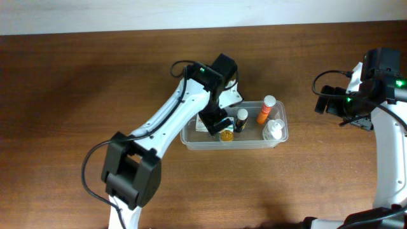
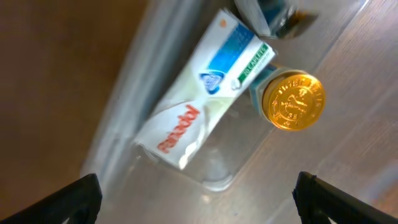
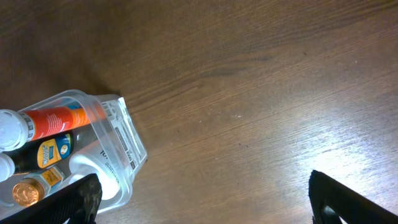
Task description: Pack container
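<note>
The container [image 1: 280, 137] is a clear plastic tub in the middle of the table. In it lie an orange bottle with a white cap [image 1: 265, 111], a dark bottle [image 1: 241, 121], a clear white-capped bottle [image 1: 273, 130], a gold-capped bottle [image 1: 227, 135] and a white medicine box [image 2: 199, 93]. My left gripper [image 2: 199, 205] is open and empty, hovering over the tub's left end above the box and the gold cap [image 2: 292, 101]. My right gripper [image 3: 205, 202] is open and empty above bare table, right of the tub [image 3: 121, 140].
The wooden table [image 1: 76, 83] runs to a pale wall at the far edge. A barcode label [image 3: 127, 140] is on the tub's right end wall. My right arm [image 1: 375, 89] stands at the table's right edge.
</note>
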`<state>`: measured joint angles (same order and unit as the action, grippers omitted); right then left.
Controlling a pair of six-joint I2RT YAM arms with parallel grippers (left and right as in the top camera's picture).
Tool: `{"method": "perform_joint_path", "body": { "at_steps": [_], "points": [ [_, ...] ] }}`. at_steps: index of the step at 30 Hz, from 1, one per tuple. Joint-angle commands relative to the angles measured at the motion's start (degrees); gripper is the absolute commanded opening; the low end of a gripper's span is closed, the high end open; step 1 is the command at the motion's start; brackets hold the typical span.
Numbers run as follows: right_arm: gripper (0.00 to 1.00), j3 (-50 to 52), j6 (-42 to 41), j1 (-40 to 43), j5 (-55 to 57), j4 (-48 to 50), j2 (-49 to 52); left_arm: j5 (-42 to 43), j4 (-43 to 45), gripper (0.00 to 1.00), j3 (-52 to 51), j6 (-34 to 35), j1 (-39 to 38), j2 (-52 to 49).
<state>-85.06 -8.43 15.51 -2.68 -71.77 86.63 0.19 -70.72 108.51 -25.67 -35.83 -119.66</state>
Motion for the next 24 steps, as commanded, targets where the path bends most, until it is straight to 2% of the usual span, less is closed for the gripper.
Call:
{"method": "perform_joint_path", "body": {
  "at_steps": [1, 6, 8, 11, 17, 24],
  "points": [
    [0.99, 0.17, 1.99, 0.24, -0.13, 0.17, 0.22, -4.11, 0.07, 0.99, 4.61, 3.04, 2.82, 10.91],
    [0.98, -0.70, 4.52, -2.27, -0.13, 0.61, 0.20, -6.93, 3.13, 0.99, 4.72, 11.45, 11.72, 20.57],
    [0.98, -2.01, 5.29, -6.10, 0.81, 1.95, 0.20, -6.91, 3.91, 0.99, 4.72, 20.35, 19.47, 23.74],
    [0.98, -2.40, 5.25, -10.29, 2.05, 6.23, 0.20, -6.86, 3.85, 0.99, 4.72, 27.28, 27.85, 24.33],
    [0.98, -2.40, 5.22, -15.04, 1.97, 17.92, 0.22, -6.45, 3.98, 0.99, 4.68, 28.26, 39.50, 24.00],
    [0.98, -2.38, 5.60, -15.13, 1.86, 14.51, -2.08, -6.45, -2.43, 0.99, 4.68, 27.39, 43.19, 26.14]
  ]
}}
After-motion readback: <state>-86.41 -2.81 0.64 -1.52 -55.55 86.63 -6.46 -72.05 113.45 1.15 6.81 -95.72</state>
